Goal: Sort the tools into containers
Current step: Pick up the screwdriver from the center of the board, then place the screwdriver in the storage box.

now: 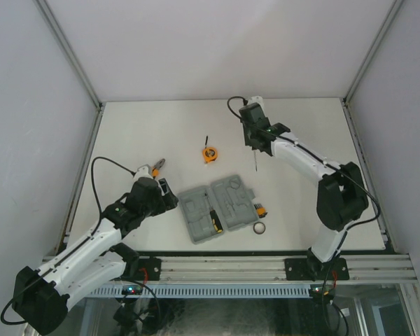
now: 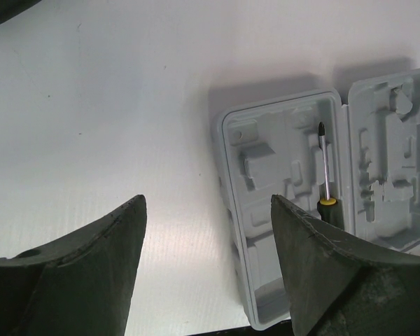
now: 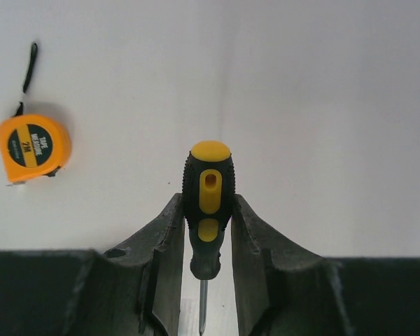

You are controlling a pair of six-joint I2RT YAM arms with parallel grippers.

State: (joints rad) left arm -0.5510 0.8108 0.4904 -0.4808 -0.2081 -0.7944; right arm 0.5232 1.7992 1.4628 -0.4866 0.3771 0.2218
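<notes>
The grey case (image 1: 231,199) lies open near the front of the table, with one black-and-yellow screwdriver (image 1: 214,220) resting in its left half (image 2: 280,168). In the left wrist view that screwdriver (image 2: 325,175) lies beside my right finger. My left gripper (image 2: 207,203) hovers open just left of the case with nothing between its fingers. Farther back, my right gripper (image 3: 207,206) is shut on the handle of a second screwdriver (image 3: 210,175), whose shaft (image 1: 255,162) points toward the case. The orange tape measure (image 1: 208,154) (image 3: 33,148) lies left of the right gripper.
Orange-handled pliers (image 1: 156,166) lie by the left arm's wrist, partly hidden by it. A small black-orange bit set (image 1: 260,210) and a dark ring (image 1: 259,228) sit off the case's right end. White walls enclose the table.
</notes>
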